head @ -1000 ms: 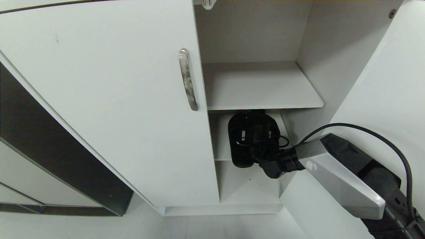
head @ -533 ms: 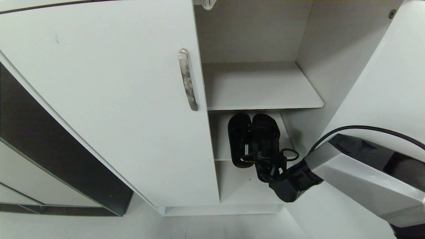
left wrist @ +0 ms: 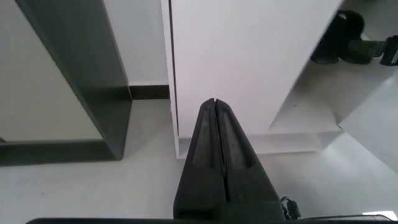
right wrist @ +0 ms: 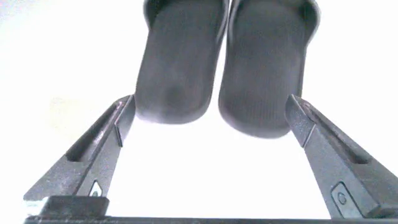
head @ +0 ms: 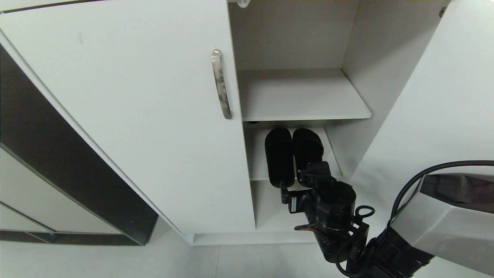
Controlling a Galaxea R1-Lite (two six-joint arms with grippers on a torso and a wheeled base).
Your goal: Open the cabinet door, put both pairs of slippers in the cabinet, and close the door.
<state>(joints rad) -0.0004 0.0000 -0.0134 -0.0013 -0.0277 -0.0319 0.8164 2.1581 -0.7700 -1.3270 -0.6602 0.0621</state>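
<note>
Black slippers (head: 293, 152) lay side by side on a cabinet shelf (head: 255, 154); the right gripper (right wrist: 210, 107) gaped apart by their heels, the left gripper (left wrist: 214, 106) pressed together

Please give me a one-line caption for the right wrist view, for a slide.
Open right gripper facing a pair of black slippers lying side by side on the cabinet shelf.
</note>
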